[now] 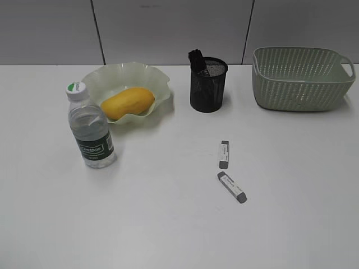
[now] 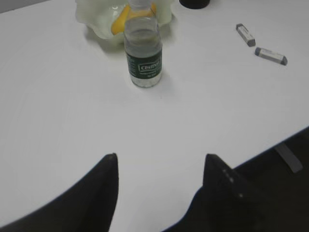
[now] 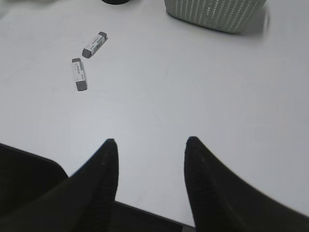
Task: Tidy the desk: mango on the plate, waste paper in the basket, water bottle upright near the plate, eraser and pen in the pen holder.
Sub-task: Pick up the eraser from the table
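The yellow mango (image 1: pixel 128 102) lies in the wavy green plate (image 1: pixel 154 75). Just in front of the plate the water bottle (image 1: pixel 91 129) stands upright. Two grey-tipped white erasers (image 1: pixel 224 154) (image 1: pixel 232 187) lie on the desk (image 1: pixel 168 224) in front of the black mesh pen holder (image 1: pixel 208 87), from which a dark pen-like end (image 1: pixel 196 58) sticks up. The waste paper is out of view. Neither arm shows in the exterior view. My left gripper (image 2: pixel 161 157) is open and empty, well short of the bottle (image 2: pixel 142 53). My right gripper (image 3: pixel 151 141) is open and empty over the desk's front edge, with the erasers (image 3: pixel 94 44) (image 3: pixel 79 74) ahead on the left.
The pale green woven basket (image 1: pixel 300 81) stands at the back right, and its inside is hidden from here. Bare white desk lies between the erasers and the front edge. The desk's edge and dark floor show beside both grippers.
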